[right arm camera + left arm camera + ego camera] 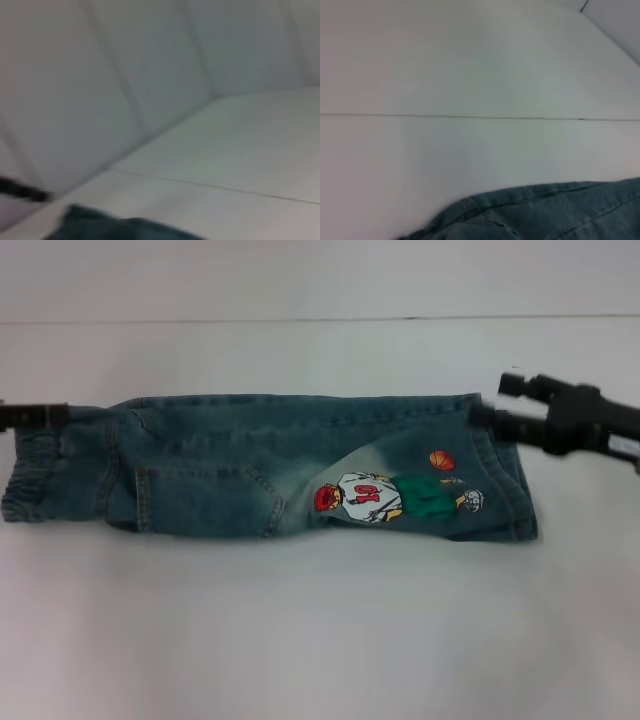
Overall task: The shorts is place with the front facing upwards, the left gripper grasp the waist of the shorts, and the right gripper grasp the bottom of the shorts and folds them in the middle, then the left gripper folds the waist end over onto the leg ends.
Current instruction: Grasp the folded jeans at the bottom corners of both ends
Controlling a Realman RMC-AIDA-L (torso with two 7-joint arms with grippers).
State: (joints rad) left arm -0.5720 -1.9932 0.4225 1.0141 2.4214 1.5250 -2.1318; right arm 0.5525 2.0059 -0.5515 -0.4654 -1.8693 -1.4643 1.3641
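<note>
Already the shorts (290, 465) look folded lengthwise, left gripper (35, 417) at the waist (30, 475), right gripper (520, 405) at the leg ends (505, 475), the right one open, the left one's finger state I cannot tell; next the waist goes over

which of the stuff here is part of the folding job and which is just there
Part of the job:
- the shorts, folded lengthwise
- the waist of the shorts, at the robot's left
- the leg ends, at its right
- the left gripper, at the waist's far corner
- the right gripper, at the leg ends' far corner

Just there:
- the white table
- nothing else lies about
</note>
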